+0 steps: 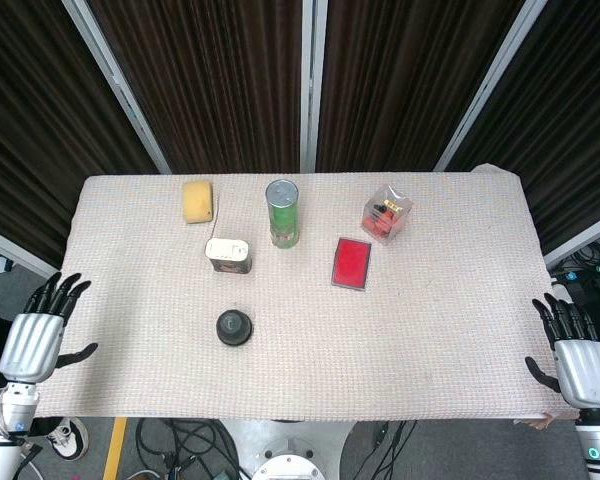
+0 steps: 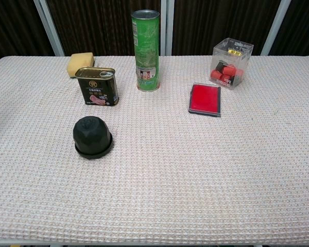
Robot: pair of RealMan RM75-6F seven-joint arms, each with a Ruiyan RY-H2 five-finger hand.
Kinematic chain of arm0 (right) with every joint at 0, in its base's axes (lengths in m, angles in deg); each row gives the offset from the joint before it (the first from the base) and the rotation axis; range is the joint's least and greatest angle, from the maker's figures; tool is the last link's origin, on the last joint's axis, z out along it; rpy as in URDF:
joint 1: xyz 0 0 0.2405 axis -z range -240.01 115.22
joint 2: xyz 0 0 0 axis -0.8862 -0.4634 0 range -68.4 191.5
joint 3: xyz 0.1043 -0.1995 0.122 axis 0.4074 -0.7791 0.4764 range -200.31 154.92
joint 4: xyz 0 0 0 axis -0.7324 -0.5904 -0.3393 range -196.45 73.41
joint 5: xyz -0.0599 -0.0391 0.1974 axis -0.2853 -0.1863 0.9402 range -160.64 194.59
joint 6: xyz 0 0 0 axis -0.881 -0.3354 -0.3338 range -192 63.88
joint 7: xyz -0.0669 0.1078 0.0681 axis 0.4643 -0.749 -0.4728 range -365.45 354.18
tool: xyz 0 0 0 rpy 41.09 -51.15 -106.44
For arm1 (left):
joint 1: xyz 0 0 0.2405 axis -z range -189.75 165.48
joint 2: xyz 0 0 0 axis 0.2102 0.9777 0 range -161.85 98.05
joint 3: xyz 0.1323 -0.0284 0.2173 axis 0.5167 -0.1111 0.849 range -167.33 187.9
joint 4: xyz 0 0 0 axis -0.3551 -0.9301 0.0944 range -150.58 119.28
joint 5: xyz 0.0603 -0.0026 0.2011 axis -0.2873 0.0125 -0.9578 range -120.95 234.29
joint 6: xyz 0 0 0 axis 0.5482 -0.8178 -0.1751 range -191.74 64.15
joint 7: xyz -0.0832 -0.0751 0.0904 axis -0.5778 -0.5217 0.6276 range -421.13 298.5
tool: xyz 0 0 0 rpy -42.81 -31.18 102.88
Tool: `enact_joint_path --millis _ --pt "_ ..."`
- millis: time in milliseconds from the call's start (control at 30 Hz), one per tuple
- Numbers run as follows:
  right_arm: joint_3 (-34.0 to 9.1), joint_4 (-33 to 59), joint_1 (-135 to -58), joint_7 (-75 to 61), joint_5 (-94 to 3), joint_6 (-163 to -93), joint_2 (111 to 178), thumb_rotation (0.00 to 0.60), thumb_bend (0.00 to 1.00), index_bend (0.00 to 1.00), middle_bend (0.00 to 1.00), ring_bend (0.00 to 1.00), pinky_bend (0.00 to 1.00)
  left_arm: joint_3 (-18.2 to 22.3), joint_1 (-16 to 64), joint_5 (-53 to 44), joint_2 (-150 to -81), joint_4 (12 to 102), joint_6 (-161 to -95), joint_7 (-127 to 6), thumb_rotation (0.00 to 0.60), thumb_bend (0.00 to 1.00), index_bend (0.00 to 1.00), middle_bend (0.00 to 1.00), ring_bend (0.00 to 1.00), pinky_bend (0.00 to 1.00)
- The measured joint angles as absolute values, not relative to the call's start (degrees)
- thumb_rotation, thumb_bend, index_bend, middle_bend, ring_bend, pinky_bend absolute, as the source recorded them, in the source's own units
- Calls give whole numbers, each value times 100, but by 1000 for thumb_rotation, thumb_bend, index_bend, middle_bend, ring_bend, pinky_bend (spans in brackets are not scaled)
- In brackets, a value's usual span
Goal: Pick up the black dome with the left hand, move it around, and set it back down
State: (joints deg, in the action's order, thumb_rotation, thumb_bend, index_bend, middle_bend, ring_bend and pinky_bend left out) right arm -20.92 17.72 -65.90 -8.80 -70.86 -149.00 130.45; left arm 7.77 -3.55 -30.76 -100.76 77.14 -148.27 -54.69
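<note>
The black dome [image 1: 233, 327] [image 2: 92, 137] sits upright on the table's woven cloth [image 1: 430, 330], left of the middle and toward the front. My left hand [image 1: 40, 335] hangs off the table's left edge, well to the left of the dome, fingers spread and holding nothing. My right hand [image 1: 575, 355] is off the right front corner, also spread and empty. Neither hand shows in the chest view.
Behind the dome stands a dark tin can [image 1: 228, 255] [image 2: 97, 86]. A tall green canister [image 1: 282, 213] [image 2: 146, 50], a yellow sponge [image 1: 198, 201] [image 2: 79, 64], a flat red case [image 1: 351, 263] [image 2: 205, 99] and a clear box of red pieces [image 1: 386, 213] [image 2: 230, 63] lie further back.
</note>
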Motion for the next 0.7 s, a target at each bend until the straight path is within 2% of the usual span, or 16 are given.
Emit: enact_joint_path --millis 300,700 --pt "-2077 1710 -6580 -1166 -7099 -14933 12988 600 148 0 0 0 0 783 -307 -3003 -10102 7845 -14682 -5543 600 0 122 83 3 150" --pt "-2036 2195 -6599 -828 -7092 -14952 12822 600 148 0 0 0 0 937 -242 -3017 -10220 7603 -14350 -6144 600 0 123 88 3 181"
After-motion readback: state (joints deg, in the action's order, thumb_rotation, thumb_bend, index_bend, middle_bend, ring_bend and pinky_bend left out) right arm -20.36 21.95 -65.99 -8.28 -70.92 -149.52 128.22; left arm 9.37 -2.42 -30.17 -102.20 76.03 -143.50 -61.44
